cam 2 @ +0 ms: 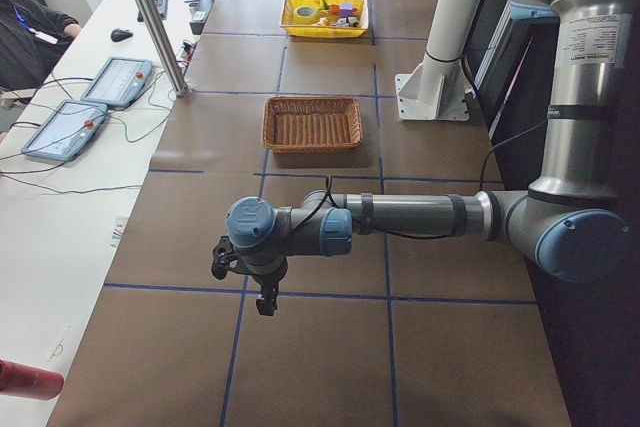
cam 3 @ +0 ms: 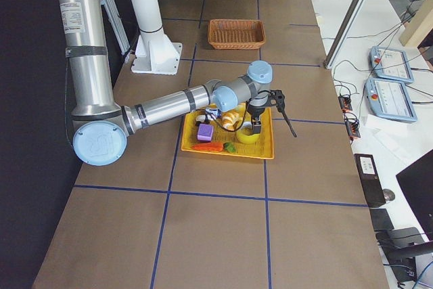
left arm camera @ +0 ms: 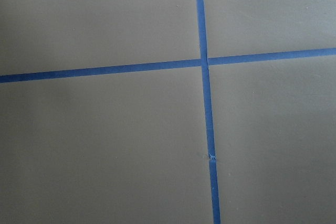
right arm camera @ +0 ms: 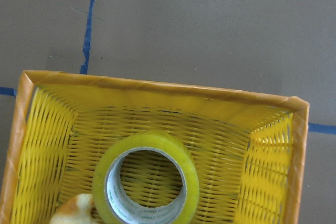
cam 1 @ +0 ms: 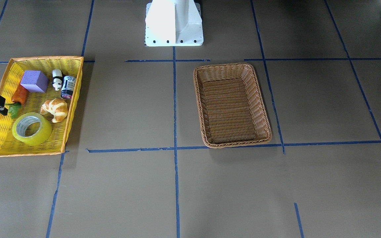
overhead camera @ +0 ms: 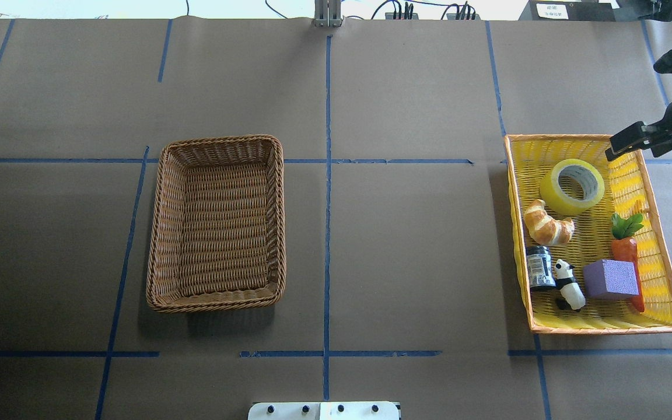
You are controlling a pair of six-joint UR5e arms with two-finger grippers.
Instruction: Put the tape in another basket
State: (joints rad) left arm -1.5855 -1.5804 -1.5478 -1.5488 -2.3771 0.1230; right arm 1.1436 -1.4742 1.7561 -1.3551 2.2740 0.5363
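The tape [overhead camera: 572,186], a yellow translucent roll with a grey-white core, lies flat at the far end of the yellow orange-rimmed tray [overhead camera: 569,137]. It also shows in the front view [cam 1: 31,129] and the right wrist view [right arm camera: 146,182]. My right gripper [overhead camera: 633,143] hovers open and empty above the tray's far right corner, beside the tape. The brown wicker basket [overhead camera: 222,140] stands empty on the table's left half. My left gripper [cam 2: 265,292] shows only in the left side view, high over bare table far from both baskets. I cannot tell whether it is open or shut.
In the tray with the tape are a croissant [overhead camera: 548,224], a carrot [overhead camera: 625,245], a purple block [overhead camera: 610,279], a panda figure [overhead camera: 568,284] and a small dark can [overhead camera: 539,267]. The robot's white base [cam 1: 174,23] stands at the table's near edge.
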